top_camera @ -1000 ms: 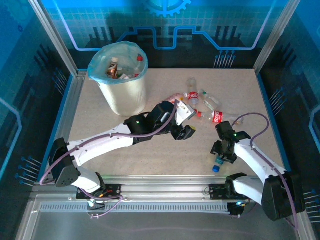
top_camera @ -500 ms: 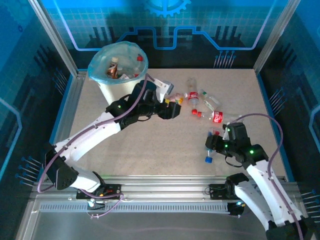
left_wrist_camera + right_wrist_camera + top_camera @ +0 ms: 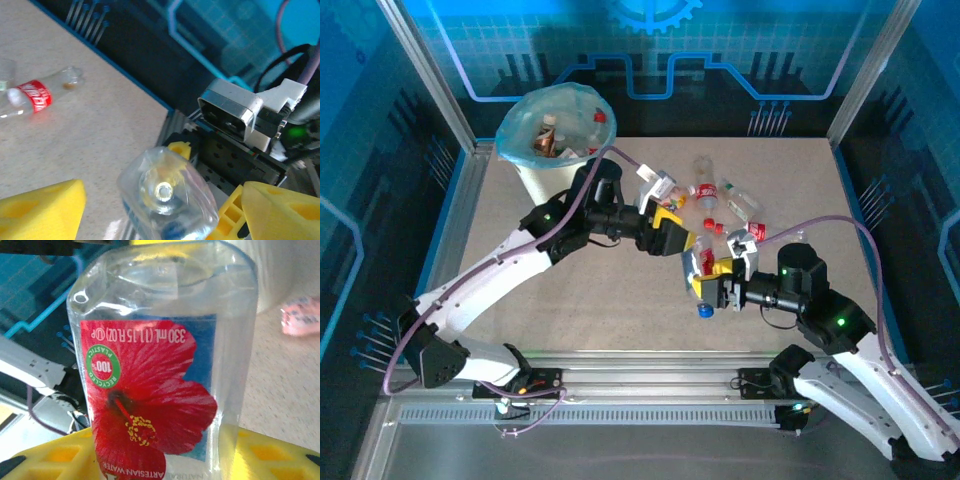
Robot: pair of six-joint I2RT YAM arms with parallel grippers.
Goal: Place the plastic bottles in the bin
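The table (image 3: 600,310), pale and speckled, is spread beneath both pincers. The bin (image 3: 565,195), white, ribbed and lined with a light-blue bag, is seen well behind the left pincer (image 3: 676,236), past that arm's wrist and off to its left in the overhead view. Several bottles (image 3: 548,135) are seen inside it.

The left pincer is held wide open. In its wrist view its yellow fingers (image 3: 42,212) are seen on either side of a bottle's clear base, with a gap left on each side. The right pincer (image 3: 712,286) is set just in front of the left one, tip towards tip. It is closed on the hibiscus-label bottle (image 3: 150,385), whose sides are met by that pincer's own yellow fingers (image 3: 50,457). The bottle's base is reached in between the left pincer's fingers, and its blue cap (image 3: 705,311) is pointed towards the near edge.

A loose cluster of plastic bottles (image 3: 708,192) is seen on the table beyond both pincers. The red-label bottle (image 3: 32,96) is counted among them, well apart from the left fingers.
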